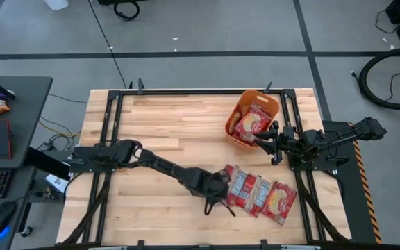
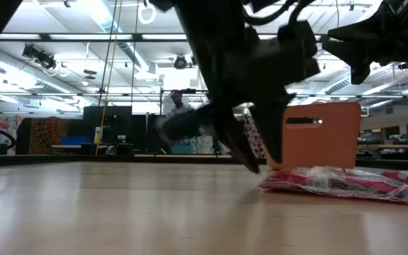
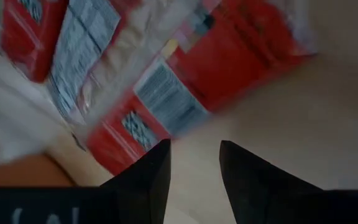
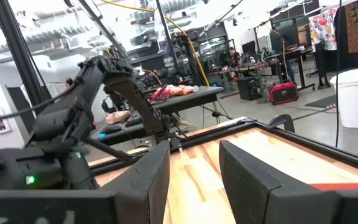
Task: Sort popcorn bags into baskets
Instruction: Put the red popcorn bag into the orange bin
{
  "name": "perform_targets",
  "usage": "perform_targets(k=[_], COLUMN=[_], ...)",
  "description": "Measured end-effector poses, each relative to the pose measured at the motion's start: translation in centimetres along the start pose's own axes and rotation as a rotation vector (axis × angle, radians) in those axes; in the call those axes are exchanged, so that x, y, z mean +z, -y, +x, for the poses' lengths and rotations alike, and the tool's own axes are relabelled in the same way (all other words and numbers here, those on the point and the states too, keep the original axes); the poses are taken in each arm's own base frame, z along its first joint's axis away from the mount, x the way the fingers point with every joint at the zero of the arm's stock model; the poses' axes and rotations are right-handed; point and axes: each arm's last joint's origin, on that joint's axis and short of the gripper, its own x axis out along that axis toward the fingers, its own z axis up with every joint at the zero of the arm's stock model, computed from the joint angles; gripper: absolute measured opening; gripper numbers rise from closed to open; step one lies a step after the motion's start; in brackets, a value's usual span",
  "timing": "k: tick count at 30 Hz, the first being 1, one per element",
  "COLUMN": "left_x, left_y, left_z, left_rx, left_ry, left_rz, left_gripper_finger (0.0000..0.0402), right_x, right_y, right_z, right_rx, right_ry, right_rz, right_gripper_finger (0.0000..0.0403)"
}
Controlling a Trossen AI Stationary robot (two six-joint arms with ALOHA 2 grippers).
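Left gripper [image 1: 221,203]: low over the table, at the left end of the row of popcorn bags [image 1: 261,194], fingers [image 3: 148,180] slightly parted, holding nothing. The row's long axis runs left to right, lying flat, below the orange basket [image 1: 246,103]. More bags [image 1: 251,123] lie inside the basket. Right gripper [image 1: 268,142]: at the basket's lower right edge, fingers parted, empty.

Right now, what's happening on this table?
A two-arm robot is sorting popcorn bags into an orange basket. The left gripper, jaws open and empty, sits low at the near edge of the row of bags lying on the table. The right gripper waits beside the basket, which already holds some bags.
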Motion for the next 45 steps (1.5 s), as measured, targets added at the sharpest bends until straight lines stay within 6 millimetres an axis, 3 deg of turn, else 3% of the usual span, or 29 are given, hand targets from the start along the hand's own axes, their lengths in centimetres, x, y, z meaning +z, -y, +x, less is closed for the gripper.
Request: perform_targets(k=[5,17,24,31,35,45], left_x=[0.5,-0.4,-0.6,-0.6,-1.2,-4.4], left_y=[0.4,-0.1,-0.4,-0.5,-1.3,-5.5], left_z=[0.8,1.6,1.7,1.5,0.4,-6.5], left_rx=[0.09,0.042,0.046,0.058,0.039,0.175], left_ry=[0.009,0.16,0.17,0.114,0.102,0.153], left_rz=[0.14,0.306,0.145,-0.07,-0.186,-0.455], left_gripper_finger=[0.0142,0.0129,0.0014,0.0004,0.0003,0.0002], right_x=[0.0,0.0,0.0,0.0,0.0,0.0], right_y=[0.0,0.0,0.0,0.0,0.0,0.0], right_z=[0.0,0.0,0.0,0.0,0.0,0.0], right_rx=[0.0,0.0,0.0,0.0,0.0,-0.001], right_ry=[0.0,0.0,0.0,0.001,0.0,0.0], right_rz=[0.0,0.0,0.0,0.0,0.0,0.0], right_gripper_finger=[0.0144,0.0144,0.0144,0.0144,0.0144,0.0144])
